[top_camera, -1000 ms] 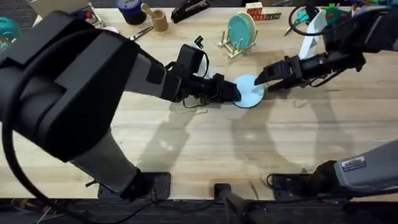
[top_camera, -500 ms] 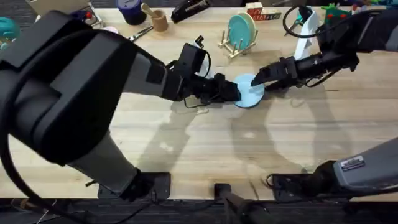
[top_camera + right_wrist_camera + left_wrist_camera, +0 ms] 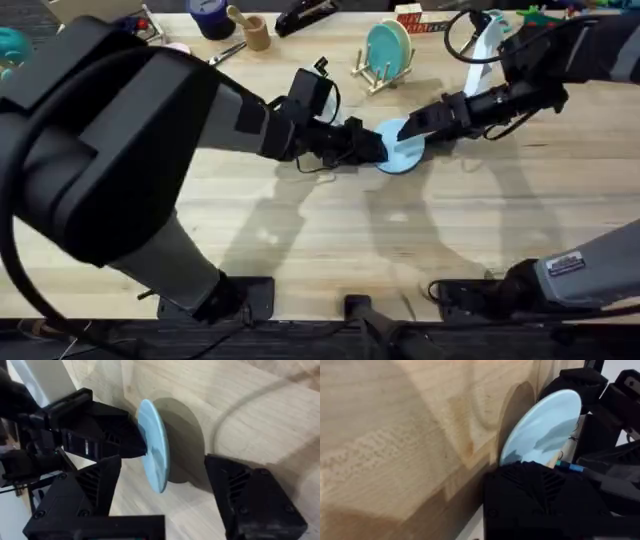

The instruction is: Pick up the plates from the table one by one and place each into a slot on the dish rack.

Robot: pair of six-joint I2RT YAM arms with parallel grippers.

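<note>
The sky-blue plate [image 3: 402,150] stands tilted up on its edge on the table [image 3: 300,235], just in front of the dish rack [image 3: 368,72]. My left gripper [image 3: 380,150] is shut on the plate's left rim, and its black finger [image 3: 535,492] meets the plate [image 3: 545,425] in the left wrist view. My right gripper [image 3: 416,127] is open at the plate's right side. In the right wrist view its fingers [image 3: 95,485] straddle the edge-on plate [image 3: 155,452]. The turquoise plate [image 3: 388,46] stands upright in a slot of the rack.
Along the back edge are a dark mug [image 3: 210,15], a wooden cup [image 3: 256,32], scissors [image 3: 228,52], a black stapler [image 3: 305,15] and a red box [image 3: 410,17]. Bare tabletop lies in front of the plate.
My right gripper has crept left and slightly back, closing in on the plate's right rim. The left gripper and the sky-blue plate have barely moved.
</note>
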